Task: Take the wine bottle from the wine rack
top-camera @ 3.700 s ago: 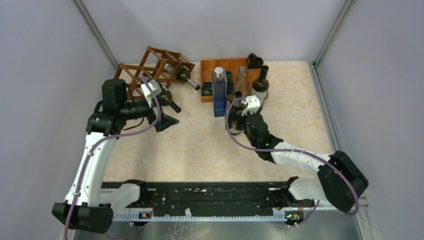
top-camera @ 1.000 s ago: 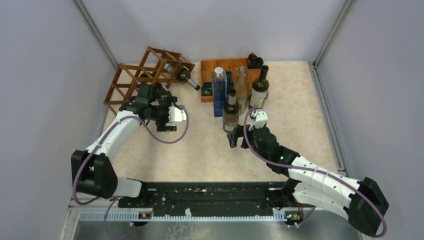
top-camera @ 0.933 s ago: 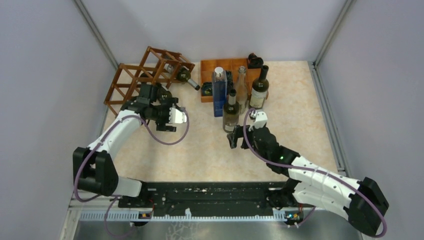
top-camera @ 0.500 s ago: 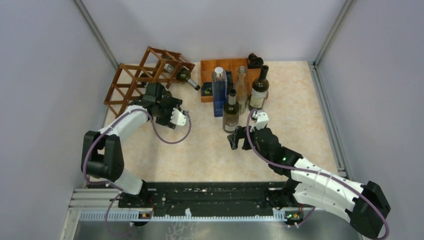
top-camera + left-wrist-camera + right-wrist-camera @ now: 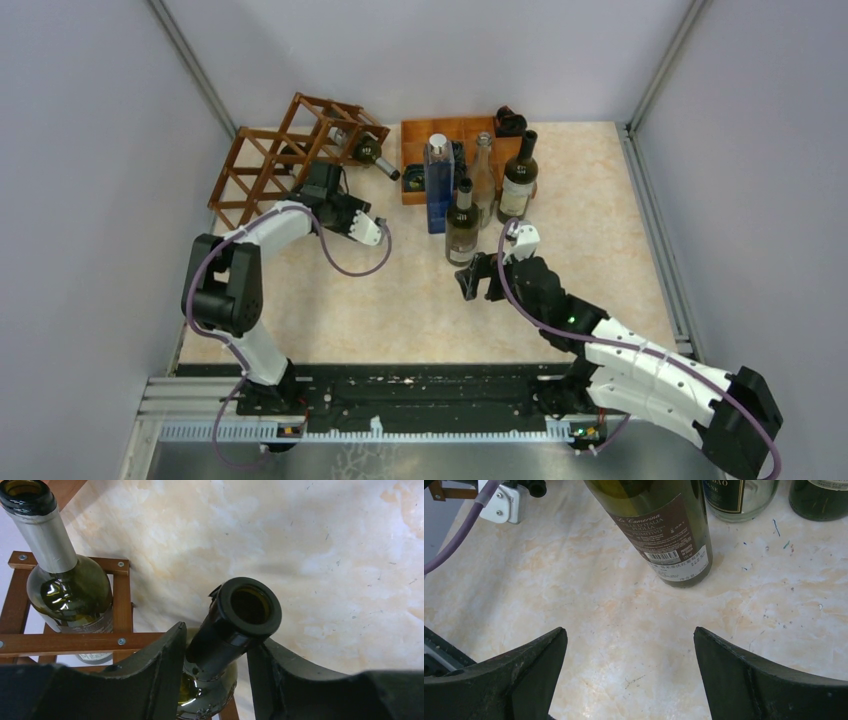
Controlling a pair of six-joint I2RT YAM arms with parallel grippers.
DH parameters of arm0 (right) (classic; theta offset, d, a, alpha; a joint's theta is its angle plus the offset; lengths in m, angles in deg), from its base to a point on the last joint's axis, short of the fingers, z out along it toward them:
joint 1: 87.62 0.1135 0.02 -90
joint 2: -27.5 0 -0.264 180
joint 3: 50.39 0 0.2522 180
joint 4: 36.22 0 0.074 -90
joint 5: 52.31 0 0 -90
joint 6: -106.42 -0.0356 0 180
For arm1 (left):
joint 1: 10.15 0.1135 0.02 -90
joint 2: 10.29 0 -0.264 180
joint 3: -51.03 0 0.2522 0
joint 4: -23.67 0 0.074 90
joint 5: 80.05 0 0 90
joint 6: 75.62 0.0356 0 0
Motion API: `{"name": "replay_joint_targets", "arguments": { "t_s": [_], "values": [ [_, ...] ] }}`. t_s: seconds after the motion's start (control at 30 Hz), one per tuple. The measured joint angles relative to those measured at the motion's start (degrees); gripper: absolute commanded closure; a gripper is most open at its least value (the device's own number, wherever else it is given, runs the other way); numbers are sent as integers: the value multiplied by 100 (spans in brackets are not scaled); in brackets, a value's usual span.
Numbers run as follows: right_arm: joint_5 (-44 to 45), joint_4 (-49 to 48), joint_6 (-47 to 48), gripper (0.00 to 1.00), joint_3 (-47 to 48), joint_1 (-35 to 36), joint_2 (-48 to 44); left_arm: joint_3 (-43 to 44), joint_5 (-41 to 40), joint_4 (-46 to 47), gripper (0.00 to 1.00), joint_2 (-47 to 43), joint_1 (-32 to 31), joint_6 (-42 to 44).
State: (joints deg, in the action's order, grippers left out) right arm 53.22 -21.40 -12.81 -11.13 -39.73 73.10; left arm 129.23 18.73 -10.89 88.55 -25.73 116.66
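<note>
Lying in a lower cell of the wine rack (image 5: 65, 642): one dark wine bottle (image 5: 235, 625), neck and open mouth sticking out of the frame towards the wrist camera.
Rack position: far left part of the table (image 5: 574, 595), close to the left wall.
Left gripper (image 5: 216, 645): at the rack's right end, jaws narrowed onto the bottle's neck just below the mouth, one finger against each side.
Second bottle (image 5: 65, 590): green glass, silver foil on the neck, lying in the neighbouring cell, mouth outward.
Right gripper (image 5: 629, 632): low over bare table near the middle, jaws spread wide, holding nothing.
Brown-labelled bottle (image 5: 664, 535): upright on the table just ahead of the right gripper, apart from both fingers.
Orange tray (image 5: 415, 160): at the far edge, right of the rack.
Further upright bottles: a blue square one (image 5: 438, 185), a clear one (image 5: 483, 165), a dark one (image 5: 519, 180), at the tray's near side.
</note>
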Motion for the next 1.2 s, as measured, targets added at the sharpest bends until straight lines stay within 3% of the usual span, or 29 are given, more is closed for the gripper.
{"name": "replay_joint_targets", "arguments": {
  "t_s": [0.2,0.37,0.47,0.57,0.7,0.83,1.2],
  "values": [
    [-59,11,-35,5,0,0,0,-31,-299,229,46,15,-57,94],
    [-83,131,-42,6,0,0,-26,-46,-579,369,33,68,-83,136],
    [-107,173,-44,6,0,0,-52,-57,-675,452,32,90,-85,151],
    [-138,181,-46,6,0,0,-59,-94,-789,551,41,92,-105,157],
    [-175,184,-61,6,0,0,-59,-116,-887,660,64,101,-155,282],
    [-195,199,-63,6,0,0,-61,-129,-957,872,100,114,-214,433],
    [-221,240,-63,6,0,0,-61,-612,-1237,1123,100,-81,-424,498]
  ]
}}
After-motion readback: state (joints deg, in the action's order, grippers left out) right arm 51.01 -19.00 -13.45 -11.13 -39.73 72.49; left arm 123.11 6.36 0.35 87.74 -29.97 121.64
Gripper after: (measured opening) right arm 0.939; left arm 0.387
